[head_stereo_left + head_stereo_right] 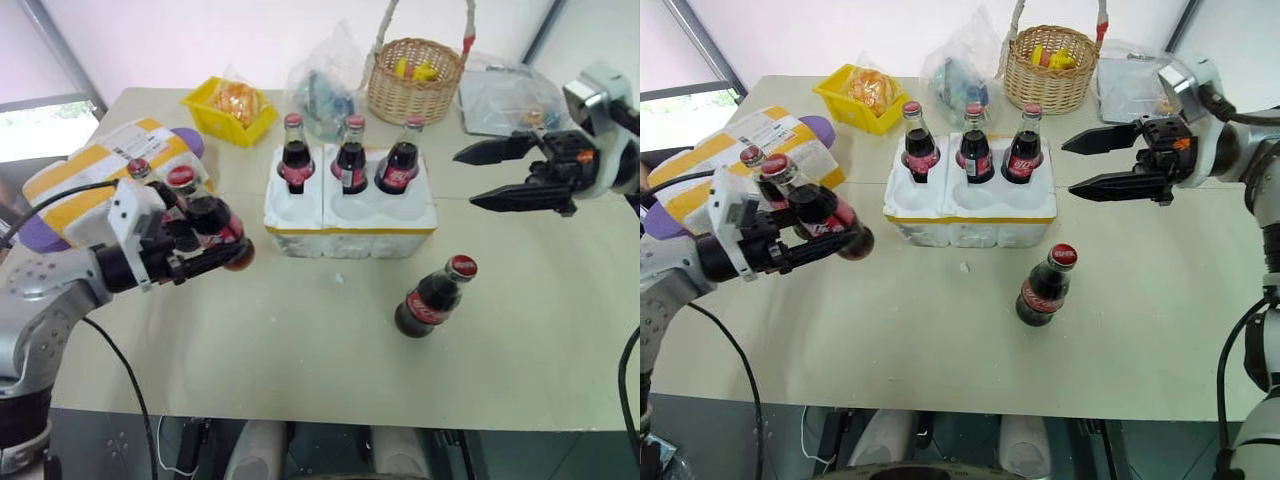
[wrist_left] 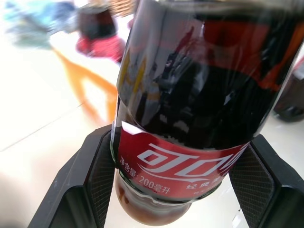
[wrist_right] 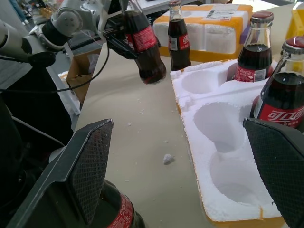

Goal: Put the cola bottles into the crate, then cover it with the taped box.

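My left gripper is shut on a cola bottle, held tilted above the table to the left of the crate; its red label sits between the black pads. A second bottle stands behind it, beside the taped box at the far left. Three bottles stand in the crate's back row, and the front wells are empty. One more bottle stands on the table in front of the crate. My right gripper hangs open to the right of the crate, holding nothing.
A yellow plastic bin, clear plastic bags and a wicker basket line the back of the table. Another clear bag lies at the back right. Small foam crumbs lie in front of the crate.
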Available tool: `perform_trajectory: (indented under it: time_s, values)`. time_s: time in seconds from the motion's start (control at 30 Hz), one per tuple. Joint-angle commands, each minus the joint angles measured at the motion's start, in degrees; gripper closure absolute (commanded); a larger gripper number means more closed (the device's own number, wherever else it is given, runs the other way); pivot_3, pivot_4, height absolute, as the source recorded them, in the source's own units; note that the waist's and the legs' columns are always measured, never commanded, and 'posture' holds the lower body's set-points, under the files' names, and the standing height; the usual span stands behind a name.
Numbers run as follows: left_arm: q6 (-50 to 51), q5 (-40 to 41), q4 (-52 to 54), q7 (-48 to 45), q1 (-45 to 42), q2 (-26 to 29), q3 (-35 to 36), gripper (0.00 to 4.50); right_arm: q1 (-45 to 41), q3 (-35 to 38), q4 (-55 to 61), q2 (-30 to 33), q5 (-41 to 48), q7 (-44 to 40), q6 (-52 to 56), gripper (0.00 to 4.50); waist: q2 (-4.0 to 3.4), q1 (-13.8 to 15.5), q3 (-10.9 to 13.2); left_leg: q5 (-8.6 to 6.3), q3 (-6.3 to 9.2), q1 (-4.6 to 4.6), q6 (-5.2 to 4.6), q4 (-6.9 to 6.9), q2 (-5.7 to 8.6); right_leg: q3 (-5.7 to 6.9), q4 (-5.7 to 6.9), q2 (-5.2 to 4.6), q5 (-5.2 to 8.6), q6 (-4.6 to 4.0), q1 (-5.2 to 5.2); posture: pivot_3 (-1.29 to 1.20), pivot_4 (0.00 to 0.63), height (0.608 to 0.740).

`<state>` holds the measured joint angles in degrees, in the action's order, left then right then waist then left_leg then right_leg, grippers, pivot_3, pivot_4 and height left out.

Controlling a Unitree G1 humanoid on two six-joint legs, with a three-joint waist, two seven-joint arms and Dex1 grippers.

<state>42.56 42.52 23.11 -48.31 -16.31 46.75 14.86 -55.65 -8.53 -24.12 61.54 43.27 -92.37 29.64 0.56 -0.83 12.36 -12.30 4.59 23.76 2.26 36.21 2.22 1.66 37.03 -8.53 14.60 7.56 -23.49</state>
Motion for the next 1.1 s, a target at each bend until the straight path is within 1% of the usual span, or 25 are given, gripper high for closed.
perform_trajectory:
  time_s: [0.03, 0.17, 0.23, 0.33, 0.4, 0.53, 0.73, 0.97, 1.1]
  values:
    - [1.2, 3.0, 0.5, 0.3, -7.6, -0.1, -0.7, 1.71, 0.2, 3.4, 2.3, -0.1, -0.1, -0.1, 0.2, 0.00, 0.02, 0.0, 0.0, 0.00, 0.03, 0.02, 0.00, 0.01, 0.00, 0.01, 0.00, 0.02, 0.00, 0.00, 0.00, 0.00, 0.150, 0.737]
    - [2.8, 2.8, -3.9, 2.1, -16.7, -2.2, -3.4, 1.71, 1.1, 4.9, 2.7, -0.6, -0.8, -0.1, 0.5, 0.00, 0.02, 0.0, 0.0, 0.01, 0.03, 0.03, 0.00, 0.04, 0.01, 0.01, 0.00, 0.02, -0.03, 0.06, 0.01, 0.00, 0.150, 0.737]
    - [3.6, 2.7, -5.3, 2.9, -19.3, -3.2, -3.9, 1.71, 1.4, 5.6, 2.9, -0.9, -1.2, -0.1, 0.8, 0.00, 0.04, 0.0, 0.0, 0.05, 0.04, 0.03, 0.06, 0.05, 0.01, 0.01, 0.02, 0.02, -0.04, 0.08, 0.03, 0.00, 0.150, 0.737]
    - [3.4, 0.4, -8.0, 4.1, -23.6, -4.8, -6.0, 1.71, 2.0, 6.8, 2.9, -1.5, -1.9, -0.1, 1.0, 0.00, 0.05, 0.0, 0.0, 0.13, 0.05, 0.03, 0.19, 0.07, 0.02, 0.01, 0.01, 0.01, -0.08, 0.14, 0.05, 0.00, 0.150, 0.737]
    - [3.7, 0.9, -8.6, 2.8, -24.8, -4.8, -6.4, 1.71, 2.7, 7.9, 3.2, -2.0, -2.7, -0.1, 1.1, 0.00, 0.06, 0.2, 0.0, 0.16, 0.06, 0.03, 0.24, 0.07, 0.03, 0.01, 0.01, 0.00, -0.09, 0.16, 0.07, 0.00, 0.150, 0.737]
    - [4.3, 2.6, -7.9, 1.1, -23.9, -3.7, -4.5, 1.71, 3.5, 9.7, 3.8, -2.5, -3.4, 0.1, 1.8, 0.00, 0.07, -0.1, 0.0, 0.17, 0.07, 0.07, 0.26, 0.06, 0.04, 0.00, 0.00, 0.00, -0.11, 0.18, 0.04, 0.00, 0.150, 0.737]
    - [5.4, 4.4, -5.3, 0.3, -19.0, -1.3, -1.8, 1.71, 3.6, 11.3, 3.2, -3.2, -5.0, 0.3, 2.1, 0.00, 0.07, -0.4, 0.0, 0.17, 0.07, 0.06, 0.26, -0.04, 0.02, 0.00, 0.02, 0.01, -0.10, 0.17, -0.04, 0.00, 0.150, 0.737]
    - [6.0, 5.1, -1.9, 1.4, -13.8, 0.0, -0.4, 1.71, 1.6, 11.3, 1.2, -4.6, -7.5, -0.1, 1.7, 0.00, 0.10, -0.1, 0.1, 0.18, 0.07, 0.12, 0.27, 0.05, 0.03, 0.00, 0.00, 0.00, -0.11, 0.17, -0.03, 0.00, 0.150, 0.737]
    - [6.3, 6.1, -0.7, 1.1, -12.3, 0.4, -0.4, 1.71, 1.7, 10.5, 1.5, -3.9, -7.4, -0.1, 1.9, 0.00, 0.10, 0.0, 0.1, 0.20, 0.09, 0.12, 0.29, 0.04, 0.03, 0.00, 0.01, 0.00, -0.12, 0.16, -0.03, 0.00, 0.150, 0.737]
